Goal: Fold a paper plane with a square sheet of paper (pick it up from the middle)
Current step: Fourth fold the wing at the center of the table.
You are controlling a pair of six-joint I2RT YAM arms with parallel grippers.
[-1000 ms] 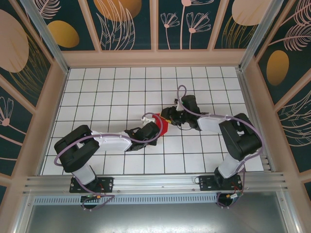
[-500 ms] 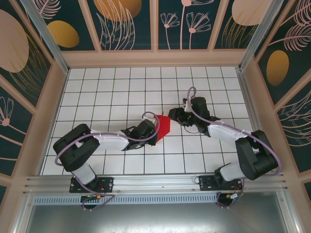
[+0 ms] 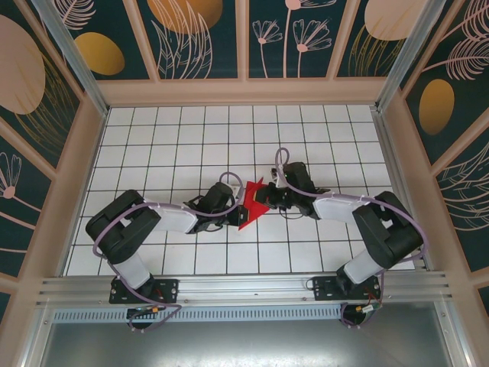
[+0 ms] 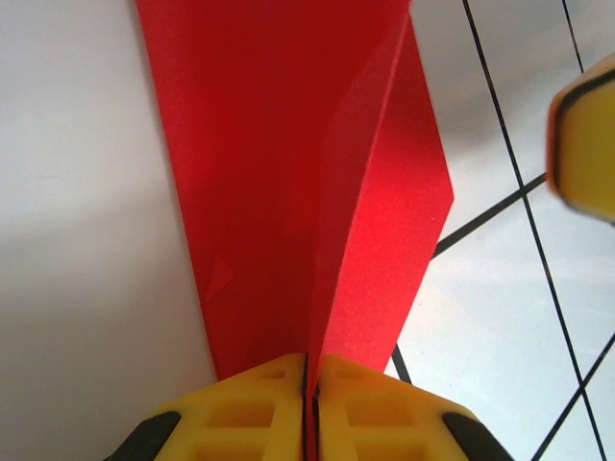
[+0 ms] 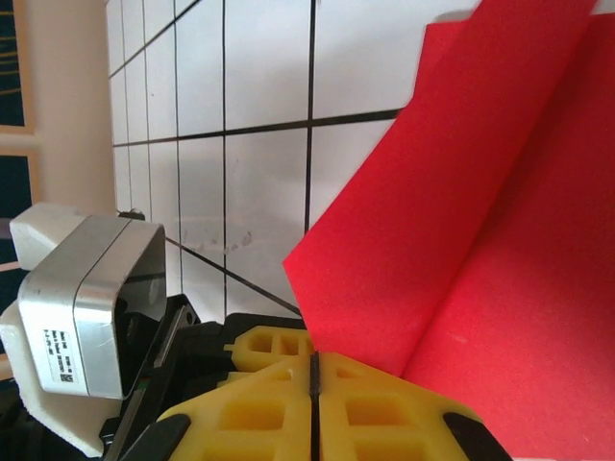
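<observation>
The square sheet of paper (image 3: 250, 205) is a folded red shape held just above the white tiles at mid-table. In the left wrist view the paper (image 4: 288, 173) runs up from my left gripper (image 4: 309, 357), which is shut on its centre crease. My left gripper (image 3: 234, 214) sits at the paper's lower-left end. My right gripper (image 3: 269, 197) is close against the right side, and one yellow fingertip (image 4: 586, 134) stands a little apart from the flap's corner. In the right wrist view my right gripper (image 5: 315, 355) is shut with a dark seam. The paper (image 5: 480, 192) lies just past its tips.
The white gridded table (image 3: 183, 145) is walled by patterned panels, with a metal rail (image 3: 244, 287) along the near edge. The left arm's wrist housing (image 5: 86, 307) and yellow fingers (image 5: 264, 341) are right beside my right gripper's tips.
My right gripper has shut and swung back in against the paper's right side. My left gripper has turned the paper, which now looks narrower and more pointed.
</observation>
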